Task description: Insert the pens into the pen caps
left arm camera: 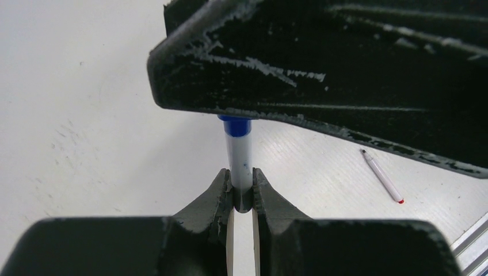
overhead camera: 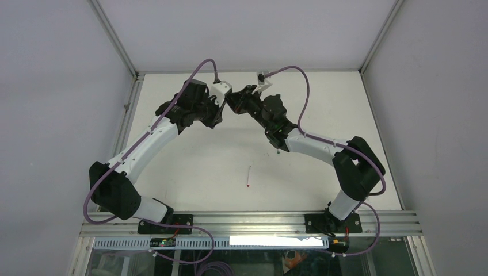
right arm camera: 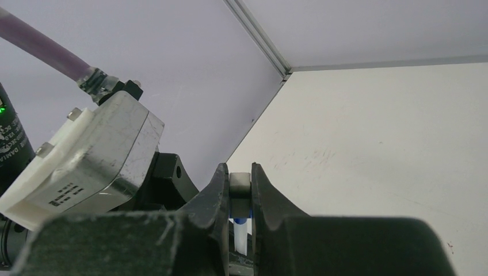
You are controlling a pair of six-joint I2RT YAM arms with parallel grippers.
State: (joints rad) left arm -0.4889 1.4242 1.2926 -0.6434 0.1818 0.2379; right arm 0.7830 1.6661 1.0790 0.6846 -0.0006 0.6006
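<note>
1. White table, grey walls; both grippers at far centre.
2. Clamped: left gripper on blue pen, right gripper on blue cap, apparently mid-insertion.
3. Left to do: red-tipped pen, loose at near centre; other caps unseen.

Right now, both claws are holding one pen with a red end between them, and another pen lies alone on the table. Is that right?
Almost. The end of the pen held between the left claw and the right claw is blue, not red, as the left wrist view shows. The rest holds: another pen lies alone on the table.
</note>
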